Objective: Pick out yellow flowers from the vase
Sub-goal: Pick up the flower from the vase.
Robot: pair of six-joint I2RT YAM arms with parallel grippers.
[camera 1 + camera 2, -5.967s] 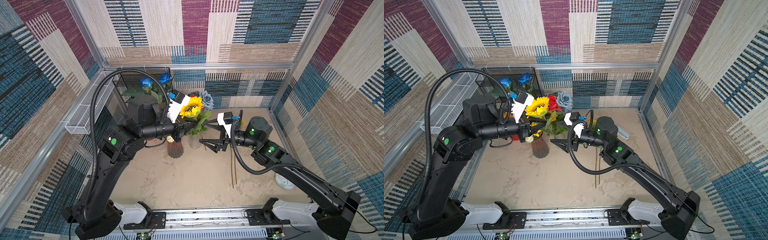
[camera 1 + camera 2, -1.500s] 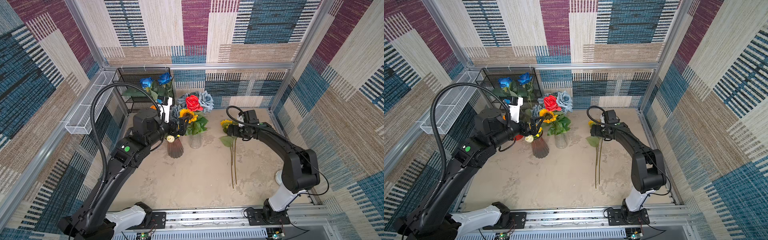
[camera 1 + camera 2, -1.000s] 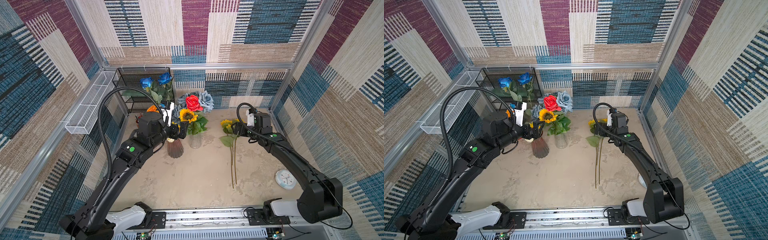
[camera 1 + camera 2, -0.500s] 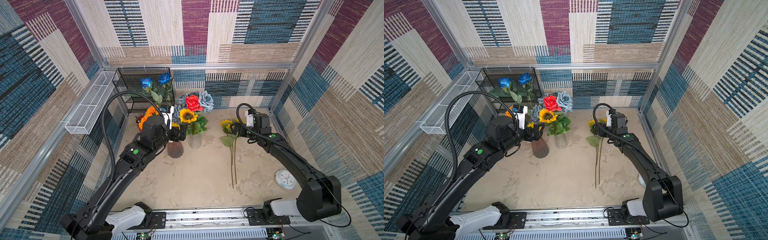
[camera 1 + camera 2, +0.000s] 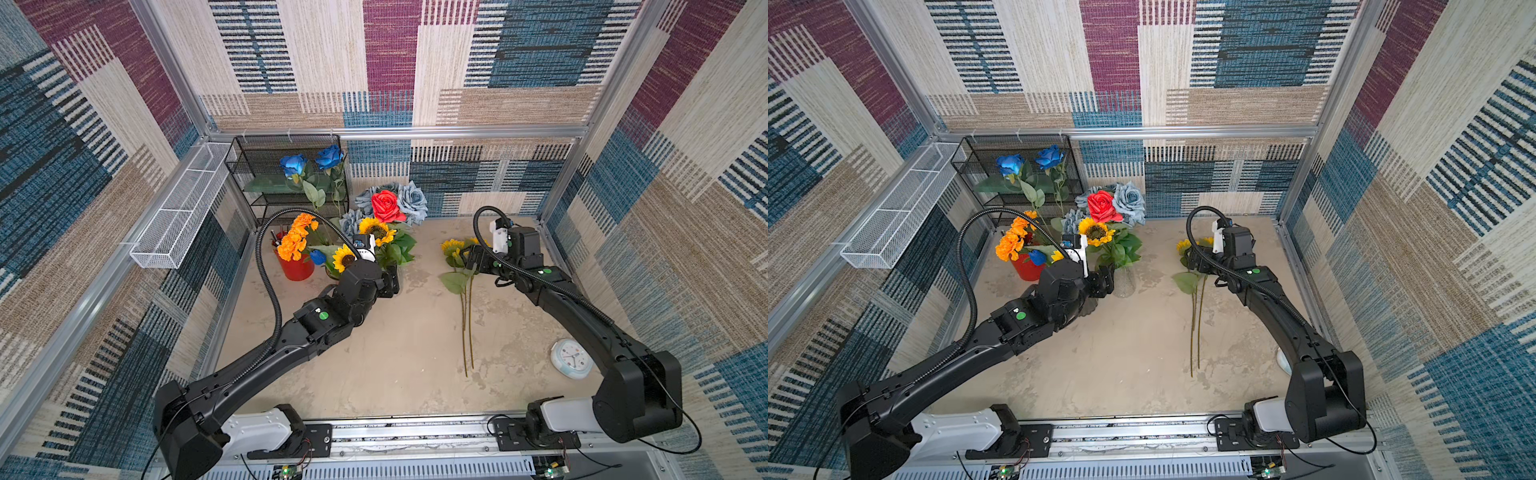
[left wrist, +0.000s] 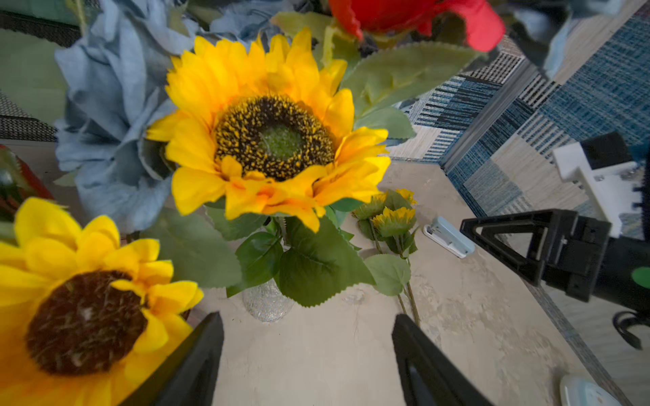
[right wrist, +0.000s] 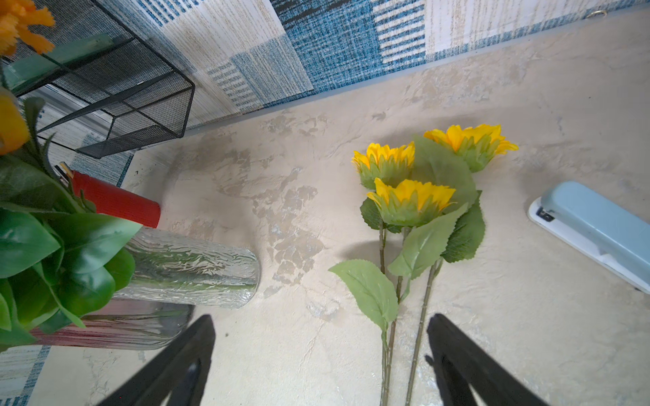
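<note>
With the robot's base at 6 o'clock, the left hand [image 5: 388, 282] is raised at about 11 o'clock over the counter [image 5: 399, 353], just beside the glass vase [image 5: 1124, 282]. Its wrist view shows the fingers [image 6: 197, 358] parted with only bare counter between them — nothing held. The right hand [image 7: 322, 318] is spread wide and empty too, at 1 o'clock over the picked sunflowers [image 7: 411, 200] lying flat there.

One sunflower [image 6: 274, 140] remains in the vase, crowded by a red rose [image 5: 386, 205] and grey-blue roses [image 5: 411, 199].

Its stem is buried in broad leaves [image 6: 316, 267], so a closing hand may pinch foliage, not stem, and slip. A sideways pull could tip the light vase or drag the rose along. The neighbouring sunflower [image 6: 84, 316] crowds one finger and could be snagged.

Only the left wrist view shows the leaf cover and the empty gap. Only the wrist views show the blue stapler [image 7: 598, 225] — the right arm hides it from above. The top views and the left wrist view show the small clock [image 5: 571, 358] at 4 o'clock.
</note>
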